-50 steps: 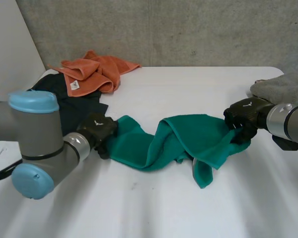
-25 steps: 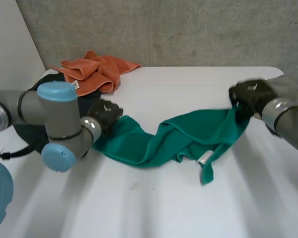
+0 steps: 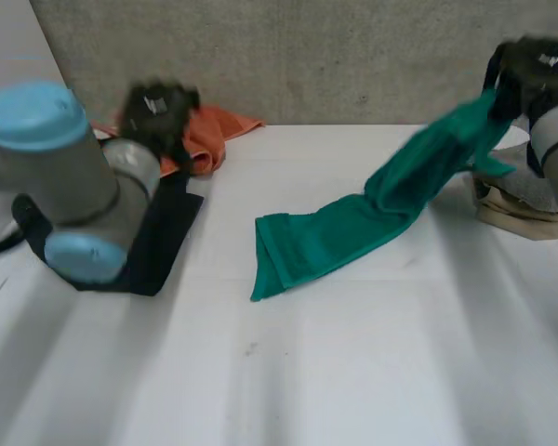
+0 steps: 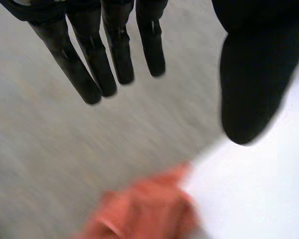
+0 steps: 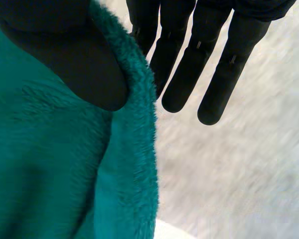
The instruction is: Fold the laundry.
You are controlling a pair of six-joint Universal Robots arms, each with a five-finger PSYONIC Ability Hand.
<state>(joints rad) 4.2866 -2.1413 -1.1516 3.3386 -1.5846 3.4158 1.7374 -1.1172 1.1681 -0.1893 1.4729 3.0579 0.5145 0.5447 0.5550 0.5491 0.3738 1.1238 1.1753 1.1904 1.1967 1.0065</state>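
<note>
On the white table (image 3: 353,372) we find the green towel (image 3: 353,223) stretched as one long band: one end raised at the right, the free end flat near the middle. A dark cloth (image 3: 163,237) and an orange towel (image 3: 214,130) lie by the left arm. The right hand (image 3: 530,70) pinches the raised end between thumb and fingers. The left hand (image 3: 156,104) hangs open and empty above the orange towel; we judge it nearer the free end, which lies to its right, toward the robot.

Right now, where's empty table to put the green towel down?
The table is bare in front of the green towel. Crowded: far left with the dark cloth and orange towel, far right with the grey pile.
</note>
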